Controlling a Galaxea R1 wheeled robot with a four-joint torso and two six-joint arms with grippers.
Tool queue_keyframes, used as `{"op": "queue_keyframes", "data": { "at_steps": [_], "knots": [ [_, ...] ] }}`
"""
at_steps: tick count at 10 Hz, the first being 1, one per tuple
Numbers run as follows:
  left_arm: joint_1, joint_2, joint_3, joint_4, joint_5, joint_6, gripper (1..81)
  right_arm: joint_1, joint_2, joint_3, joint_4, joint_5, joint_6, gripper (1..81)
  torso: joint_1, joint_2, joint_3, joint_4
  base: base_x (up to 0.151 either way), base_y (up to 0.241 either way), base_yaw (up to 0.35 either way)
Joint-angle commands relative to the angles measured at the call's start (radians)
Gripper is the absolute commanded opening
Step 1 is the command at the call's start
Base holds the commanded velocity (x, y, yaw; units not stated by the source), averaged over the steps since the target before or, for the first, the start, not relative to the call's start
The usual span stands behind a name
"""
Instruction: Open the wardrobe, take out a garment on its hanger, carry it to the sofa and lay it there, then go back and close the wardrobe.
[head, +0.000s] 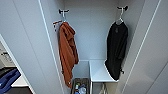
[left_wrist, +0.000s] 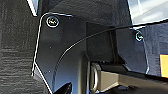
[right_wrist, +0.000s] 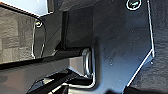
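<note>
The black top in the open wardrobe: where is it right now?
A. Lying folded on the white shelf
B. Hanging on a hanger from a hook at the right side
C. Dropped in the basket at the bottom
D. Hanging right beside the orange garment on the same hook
B: the black top hangs on a hanger from its own hook at the wardrobe's right, apart from the orange garment on the left hook.

On my left wrist I see a glossy black plate (left_wrist: 65, 45) with round silver screws (left_wrist: 52, 21) at its corners, a thin black cable (left_wrist: 82, 40) and a grey jointed bar (left_wrist: 112, 78). My right wrist plate (right_wrist: 120, 47) looks alike.
</note>
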Motion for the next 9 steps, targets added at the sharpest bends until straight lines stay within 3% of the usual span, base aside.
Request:
{"op": "queue_keyframes", "data": {
  "at_steps": [1,4,9],
  "knots": [
    [-0.027,-0.006,0.006,0.013,0.053,0.003,81.1,0.020,-0.021,-0.008,-0.006,-0.025,-0.006,81.1,0.000,0.000,0.000,0.000,0.000,0.000,0.000],
    [-0.027,-0.007,0.009,0.015,0.053,0.003,81.1,0.020,-0.016,-0.008,-0.007,-0.024,-0.006,81.1,0.000,0.000,0.000,0.000,0.000,0.000,0.000],
    [-0.027,-0.007,0.010,0.019,0.052,0.003,81.1,0.020,-0.010,-0.009,-0.009,-0.025,-0.008,81.1,-0.001,-0.001,0.000,0.000,0.084,0.000,0.000]
  ]
}}
